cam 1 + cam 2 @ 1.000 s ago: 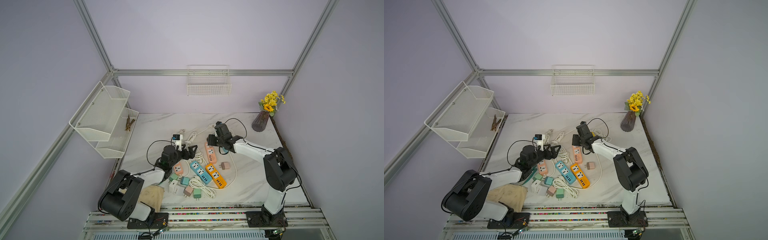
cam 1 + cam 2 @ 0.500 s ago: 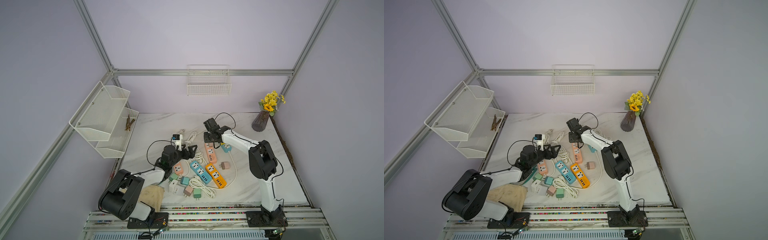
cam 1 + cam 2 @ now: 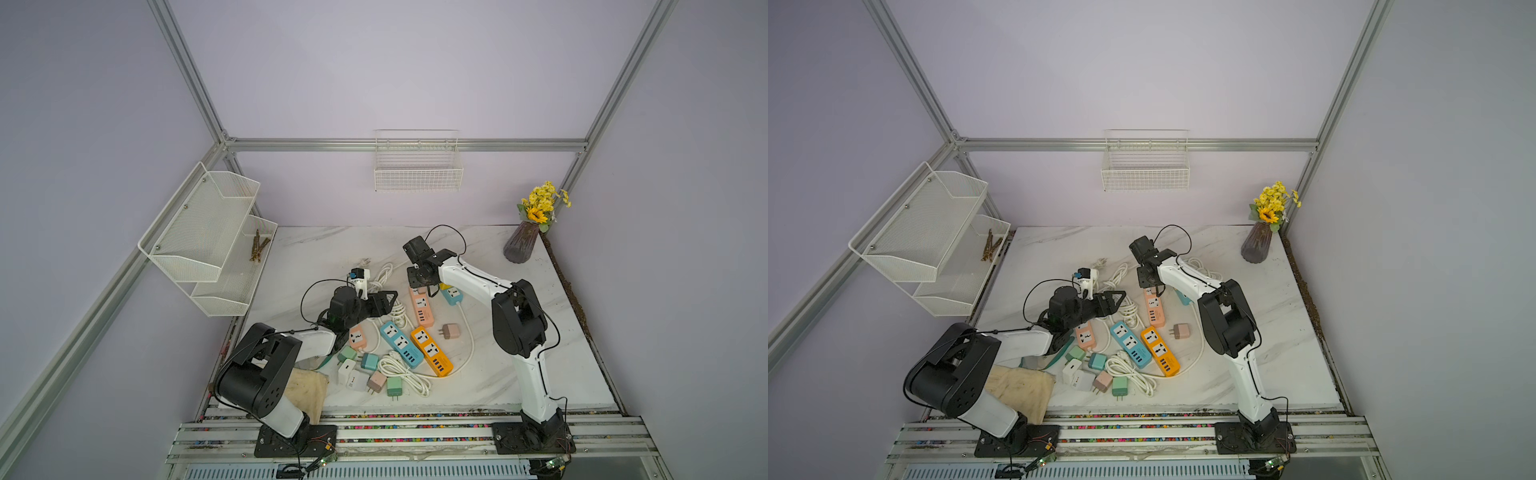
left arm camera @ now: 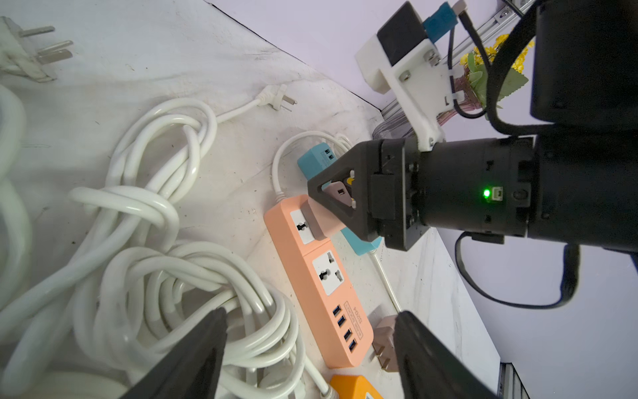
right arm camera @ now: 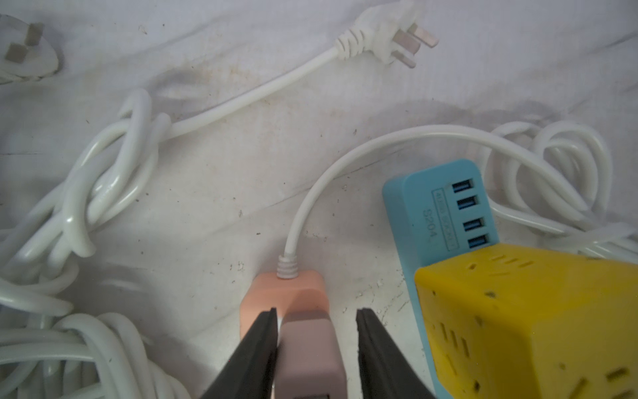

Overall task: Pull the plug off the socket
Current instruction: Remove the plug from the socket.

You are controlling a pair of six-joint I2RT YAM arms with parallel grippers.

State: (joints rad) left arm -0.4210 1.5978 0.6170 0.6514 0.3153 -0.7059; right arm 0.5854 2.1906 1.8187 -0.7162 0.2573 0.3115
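Observation:
A dusty-pink plug [image 5: 310, 349] sits in the socket of the salmon power strip [image 4: 317, 273] nearest its cord end. It also shows in the left wrist view as the plug [image 4: 322, 214]. My right gripper [image 5: 316, 311] straddles it, open: one finger lies against the plug's side, the other stands a small gap off. In both top views the right gripper [image 3: 422, 282] [image 3: 1148, 282] points down at the strip [image 3: 422, 309]. My left gripper [image 4: 310, 312] is open and empty, low over the strip's USB end and a white cord coil; in a top view the left gripper [image 3: 384, 301] lies left of the strip.
A blue strip [image 5: 438, 207] carrying a yellow cube adapter [image 5: 518, 317] lies just beside the right gripper. White cord coils [image 4: 155, 262], a second blue strip [image 3: 399, 336], an orange strip [image 3: 430, 351] and several loose chargers crowd the front. A vase [image 3: 519, 247] stands at the back right.
The right arm has swung left and come down over the salmon strip, its jaws narrowing round the pink plug. The left gripper has come down a little and narrowed somewhat.

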